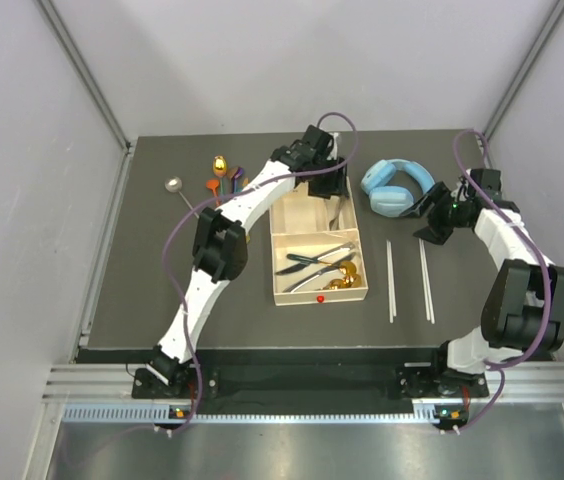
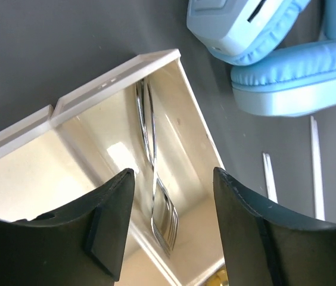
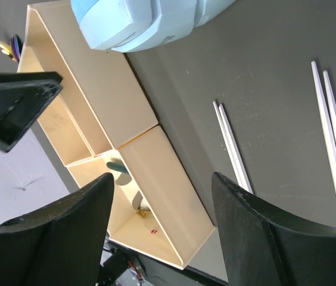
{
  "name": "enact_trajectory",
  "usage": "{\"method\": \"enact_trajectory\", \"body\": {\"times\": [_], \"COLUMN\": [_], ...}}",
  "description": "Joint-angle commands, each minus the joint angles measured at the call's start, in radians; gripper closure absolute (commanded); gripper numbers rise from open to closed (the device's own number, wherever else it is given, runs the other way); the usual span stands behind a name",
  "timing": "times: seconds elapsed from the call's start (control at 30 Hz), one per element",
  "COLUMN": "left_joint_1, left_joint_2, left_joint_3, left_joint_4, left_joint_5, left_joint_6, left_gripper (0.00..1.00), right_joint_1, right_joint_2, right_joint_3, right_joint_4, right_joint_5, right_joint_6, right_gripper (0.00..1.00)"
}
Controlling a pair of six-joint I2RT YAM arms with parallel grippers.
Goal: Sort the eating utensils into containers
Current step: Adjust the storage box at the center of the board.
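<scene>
And the left claw (image 2: 171,190) hung open over the tray (image 2: 193,119), fork (image 2: 148,119) lying free inside, drop looking done, while the open right claw (image 3: 161,187) next needed lining up along the chopsticks (image 3: 232,149).

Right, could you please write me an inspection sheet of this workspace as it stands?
Surface: dark matte tabletop, no spills seen.
Job's things: cream three-section tray holds two silver forks in its far right section, dark-handled cutlery and shiny gold spoons in the near one; gold, orange and purple spoons, a grey spoon and two pairs of pale chopsticks lie loose.
Clutter: light-blue over-ear headphones beside the tray.
Pincers: left pincer open above the forks; right pincer open, empty.
Cables: purple cables loop along both arms.
Surroundings: pale grey walls; metal frame rails around the table.
</scene>
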Motion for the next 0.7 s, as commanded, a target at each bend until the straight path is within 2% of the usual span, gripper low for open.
{"method": "enact_trajectory", "body": {"times": [0.0,0.13,0.23,0.3,0.43,0.53,0.67], "left_joint_1": [0.035,0.057,0.083,0.119,0.210,0.278,0.310], "left_joint_2": [-0.124,-0.168,-0.230,-0.306,-0.434,-0.471,-0.442], "left_joint_3": [-0.019,-0.033,-0.062,-0.105,-0.312,-0.406,-0.450], "left_joint_4": [0.025,0.020,0.020,0.033,0.004,-0.053,-0.101], "left_joint_5": [0.118,0.178,0.115,-0.016,-0.308,-0.399,-0.408], "left_joint_6": [-0.021,-0.058,-0.053,-0.056,-0.087,-0.061,-0.038], "left_gripper": [0.39,0.39,0.39,0.38,0.36,0.36,0.37], "right_joint_1": [-0.013,-0.013,-0.013,-0.013,-0.013,-0.013,-0.012], "right_joint_2": [0.030,0.065,0.080,0.089,0.093,0.082,0.077], "right_joint_3": [0.063,0.100,0.132,0.152,0.187,0.194,0.200], "right_joint_4": [0.026,0.017,0.000,-0.008,-0.036,-0.028,-0.003], "right_joint_5": [0.006,0.006,0.023,0.029,0.055,0.060,0.061], "right_joint_6": [0.001,-0.001,-0.009,-0.015,-0.018,0.007,0.050], "right_gripper": [0.33,0.33,0.33,0.33,0.33,0.33,0.33]}}
